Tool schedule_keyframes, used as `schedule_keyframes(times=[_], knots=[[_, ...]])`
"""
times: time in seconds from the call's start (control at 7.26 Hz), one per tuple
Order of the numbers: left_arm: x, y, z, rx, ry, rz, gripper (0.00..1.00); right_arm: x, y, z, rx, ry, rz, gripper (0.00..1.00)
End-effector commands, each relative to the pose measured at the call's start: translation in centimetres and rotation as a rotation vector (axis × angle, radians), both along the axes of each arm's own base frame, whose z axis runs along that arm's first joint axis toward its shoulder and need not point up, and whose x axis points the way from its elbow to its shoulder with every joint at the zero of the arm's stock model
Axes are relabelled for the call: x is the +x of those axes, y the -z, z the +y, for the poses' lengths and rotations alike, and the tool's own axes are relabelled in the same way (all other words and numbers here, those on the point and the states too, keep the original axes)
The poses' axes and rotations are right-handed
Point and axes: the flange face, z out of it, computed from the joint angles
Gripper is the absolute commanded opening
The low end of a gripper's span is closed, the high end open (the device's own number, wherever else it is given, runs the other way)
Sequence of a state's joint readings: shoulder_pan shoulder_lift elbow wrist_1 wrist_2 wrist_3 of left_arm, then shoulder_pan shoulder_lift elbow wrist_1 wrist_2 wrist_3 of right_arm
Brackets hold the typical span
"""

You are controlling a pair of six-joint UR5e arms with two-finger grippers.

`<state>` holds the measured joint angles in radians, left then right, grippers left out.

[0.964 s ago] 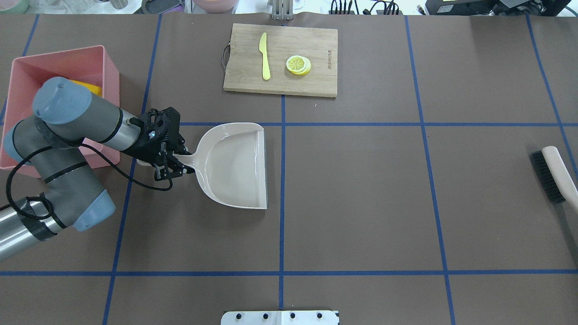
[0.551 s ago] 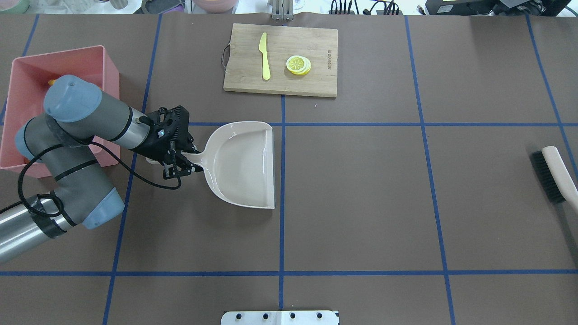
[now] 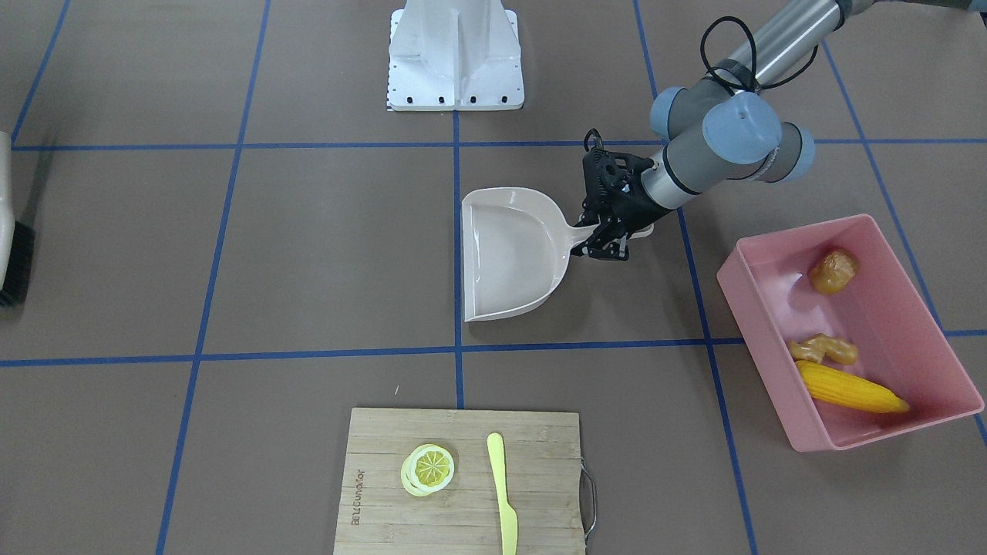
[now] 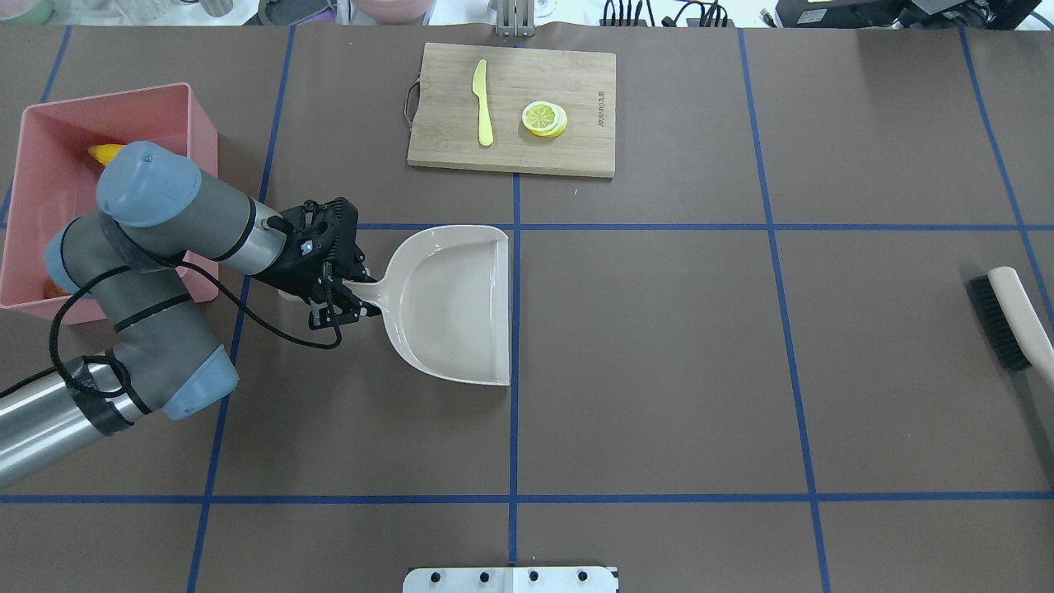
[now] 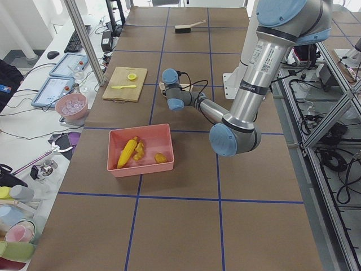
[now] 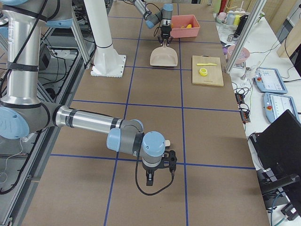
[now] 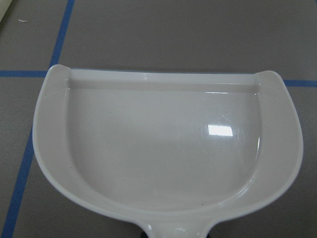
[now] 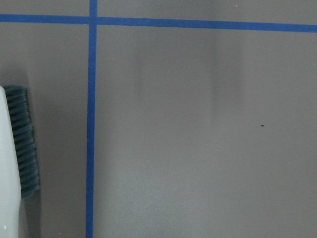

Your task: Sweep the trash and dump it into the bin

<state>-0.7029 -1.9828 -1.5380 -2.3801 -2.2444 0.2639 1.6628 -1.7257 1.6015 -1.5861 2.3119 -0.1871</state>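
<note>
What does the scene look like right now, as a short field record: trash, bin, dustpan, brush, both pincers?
trash: corn cob, ginger root and potato, all inside the bin
bin: pink tub, upright, on the robot's left
dustpan: empty, no trash in it
left pincer: shut on the dustpan's handle
brush: lying flat on the robot's right, no pincer on it
right pincer: seen only in a side view; open
cutting board: holds lemon slice and knife

brown table, blue tape lines, side desk
</note>
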Motion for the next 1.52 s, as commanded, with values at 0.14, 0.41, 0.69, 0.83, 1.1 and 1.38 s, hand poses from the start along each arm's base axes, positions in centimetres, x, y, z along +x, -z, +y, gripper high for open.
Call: schedule_keyframes(times=[0.14,0.41,0.69,0.83,1.1,1.38], knots=[[0.1,-0.52,-0.06,0.013,-0.006,-0.005,0.0,-0.01,0.01,0.0,0.0,0.0,-0.001,1.0],[0.06,-0.72,-0.02,0.011,-0.006,-0.008,0.0,-0.01,0.01,0.0,0.001,0.001,-0.001,1.0],[0.03,-0.82,0.0,0.01,-0.006,-0.009,0.01,0.0,-0.08,0.02,-0.001,0.001,0.0,1.0],[-0.01,-0.84,0.04,0.01,-0.006,-0.009,0.02,0.0,-0.15,0.04,-0.002,0.001,0.0,1.0],[-0.06,-1.04,0.07,0.008,-0.006,-0.011,0.02,0.01,-0.09,-0.04,-0.001,0.001,0.0,1.0],[-0.08,-1.14,0.09,0.007,-0.006,-0.012,0.02,0.0,0.01,-0.08,0.003,0.001,-0.001,1.0]])
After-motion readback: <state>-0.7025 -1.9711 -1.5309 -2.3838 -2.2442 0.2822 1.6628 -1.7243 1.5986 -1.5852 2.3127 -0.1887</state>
